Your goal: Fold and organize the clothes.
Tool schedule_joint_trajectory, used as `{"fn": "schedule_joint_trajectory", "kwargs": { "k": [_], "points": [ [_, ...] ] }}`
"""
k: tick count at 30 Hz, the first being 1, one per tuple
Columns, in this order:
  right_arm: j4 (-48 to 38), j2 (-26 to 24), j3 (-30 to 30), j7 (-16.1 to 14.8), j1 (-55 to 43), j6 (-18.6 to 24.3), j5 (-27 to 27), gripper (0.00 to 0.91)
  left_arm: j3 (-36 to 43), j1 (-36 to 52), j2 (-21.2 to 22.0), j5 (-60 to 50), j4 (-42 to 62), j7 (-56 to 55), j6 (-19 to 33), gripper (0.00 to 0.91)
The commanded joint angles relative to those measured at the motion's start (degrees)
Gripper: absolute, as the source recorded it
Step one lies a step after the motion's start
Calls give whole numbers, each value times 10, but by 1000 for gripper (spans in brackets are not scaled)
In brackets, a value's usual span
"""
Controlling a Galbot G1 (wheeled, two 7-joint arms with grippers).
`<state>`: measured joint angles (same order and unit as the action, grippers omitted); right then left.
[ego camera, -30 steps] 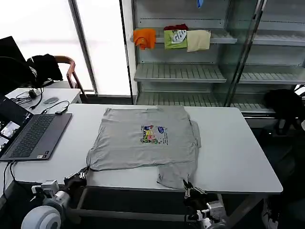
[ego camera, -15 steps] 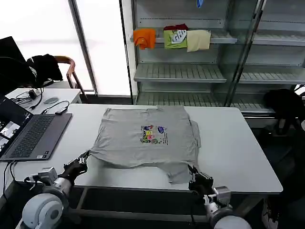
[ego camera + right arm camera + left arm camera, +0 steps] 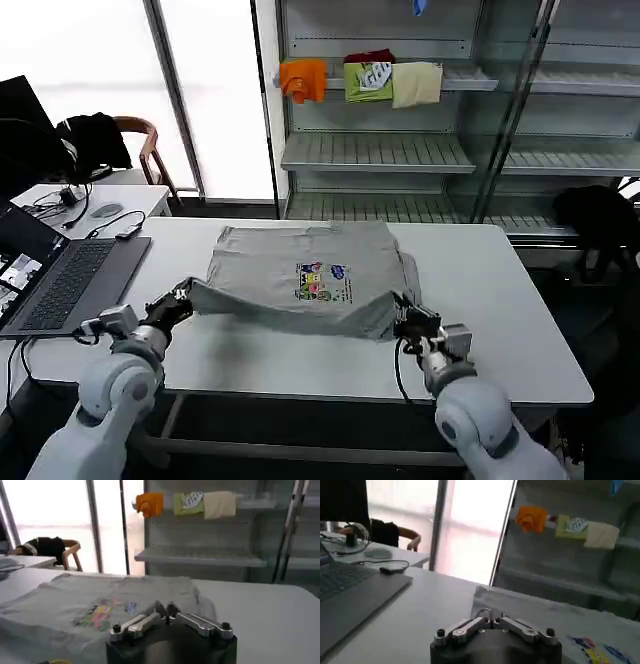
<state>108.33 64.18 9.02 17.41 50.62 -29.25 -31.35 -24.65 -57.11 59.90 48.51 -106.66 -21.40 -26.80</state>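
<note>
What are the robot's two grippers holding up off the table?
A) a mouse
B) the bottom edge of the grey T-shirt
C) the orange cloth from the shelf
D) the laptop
B. The left gripper and the right gripper each pinch a near corner of the grey T-shirt, lifting its bottom edge above the table, while the laptop sits untouched beside it.

Bright daylight floods through the windows (image 3: 90, 60); wrist views soft.

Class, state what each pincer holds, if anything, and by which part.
Both hold the grey T-shirt by its near hem: left pincer at the left corner, right pincer at the right corner.
</note>
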Motion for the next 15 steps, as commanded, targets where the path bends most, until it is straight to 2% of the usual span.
{"fn": "schedule_joint_trajectory", "kwargs": {
  "k": [1,4,15],
  "points": [
    [-130,11,-20,-33,-106,14,12,0,63,126,41,-33,133,-9,2,10],
    [-162,19,-30,-38,-126,31,22,0,65,131,44,-38,152,-8,6,10],
    [-226,37,-60,-50,-152,46,43,0,63,128,46,-53,172,-5,10,20]
  ]
}}
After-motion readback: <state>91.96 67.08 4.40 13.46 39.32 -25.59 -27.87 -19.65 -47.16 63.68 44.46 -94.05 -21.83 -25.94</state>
